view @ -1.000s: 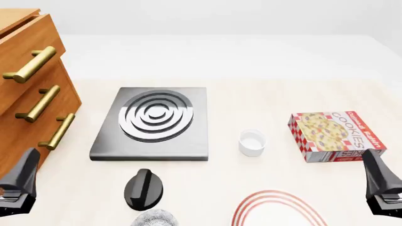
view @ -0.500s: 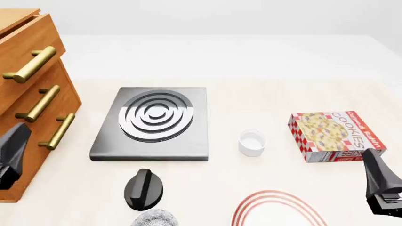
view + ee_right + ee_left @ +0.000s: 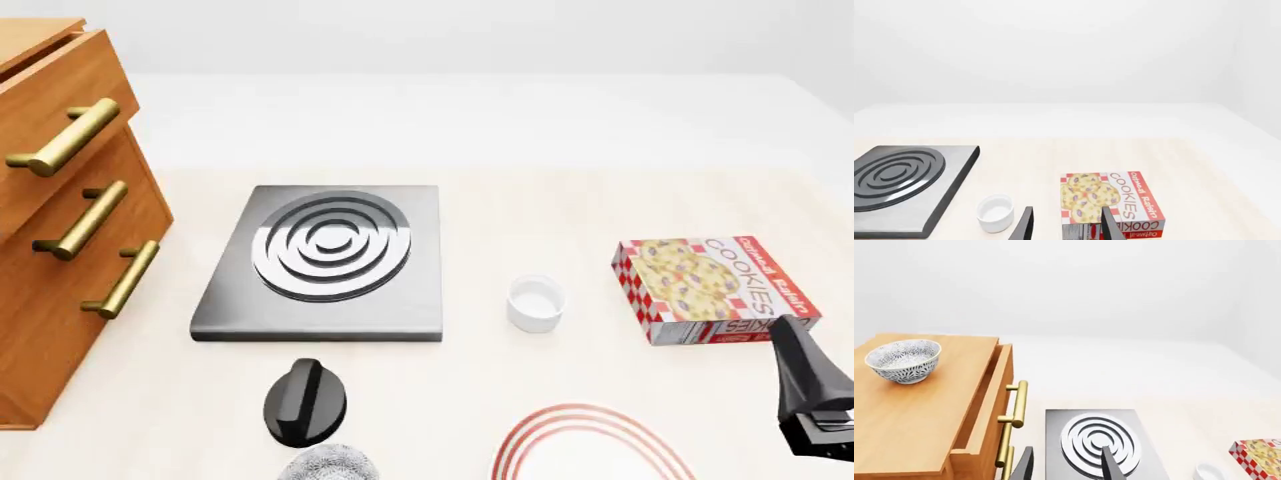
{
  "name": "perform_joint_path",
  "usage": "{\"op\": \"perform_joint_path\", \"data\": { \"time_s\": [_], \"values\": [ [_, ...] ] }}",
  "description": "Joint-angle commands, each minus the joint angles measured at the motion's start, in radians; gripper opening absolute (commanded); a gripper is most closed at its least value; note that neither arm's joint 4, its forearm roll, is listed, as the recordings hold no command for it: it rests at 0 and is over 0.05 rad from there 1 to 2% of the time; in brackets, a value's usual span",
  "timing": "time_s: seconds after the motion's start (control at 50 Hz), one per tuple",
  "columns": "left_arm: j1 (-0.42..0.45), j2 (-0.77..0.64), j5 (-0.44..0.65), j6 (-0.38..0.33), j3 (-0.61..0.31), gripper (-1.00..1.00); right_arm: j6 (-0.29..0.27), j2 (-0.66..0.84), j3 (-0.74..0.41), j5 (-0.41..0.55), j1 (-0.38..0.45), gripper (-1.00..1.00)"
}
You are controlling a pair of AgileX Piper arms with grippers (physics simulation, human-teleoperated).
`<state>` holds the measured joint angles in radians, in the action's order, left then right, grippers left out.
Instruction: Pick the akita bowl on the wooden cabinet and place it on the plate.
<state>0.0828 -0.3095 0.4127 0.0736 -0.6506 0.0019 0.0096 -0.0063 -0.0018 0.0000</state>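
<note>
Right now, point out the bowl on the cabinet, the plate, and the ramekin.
bowl (image 3: 903, 360): left wrist view, on its patterned outer wall.
cabinet (image 3: 907, 420): left wrist view, on its bare wooden top.
plate (image 3: 587, 412): front view, on its red-ringed far rim.
ramekin (image 3: 535, 303): front view, on its white inside.

Bowl (image 3: 904, 360) sitting on top of the cabinet (image 3: 60, 230) at far left, stove plate (image 3: 324, 262) lying just right of it, knob (image 3: 304, 401) lying in front of that, ramekin (image 3: 535, 303) sitting between stove plate and cookie box (image 3: 710, 288), plate (image 3: 594, 447) lying nearest, in front of the ramekin.
</note>
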Motion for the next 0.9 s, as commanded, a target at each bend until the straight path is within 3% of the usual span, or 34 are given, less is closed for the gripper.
{"op": "perform_joint_path", "data": {
  "time_s": [0.02,0.16,0.42,0.56,0.9],
  "values": [
    [-0.032,-0.105,0.084,0.026,-0.197,1.0,0.0,0.001,-0.001,0.0,0.0,1.0],
    [-0.055,-0.174,0.129,0.067,-0.309,1.0,0.0,-0.001,-0.001,0.002,0.0,1.0],
    [-0.179,-0.311,0.192,0.124,-0.497,1.0,0.0,-0.001,0.0,0.002,0.0,1.0],
    [-0.24,-0.362,0.216,0.181,-0.542,1.0,0.0,0.0,0.0,0.0,0.0,1.0],
    [-0.423,-0.455,0.21,0.235,-0.615,1.0,0.0,0.0,0.0,0.0,0.0,1.0]
  ]
}}
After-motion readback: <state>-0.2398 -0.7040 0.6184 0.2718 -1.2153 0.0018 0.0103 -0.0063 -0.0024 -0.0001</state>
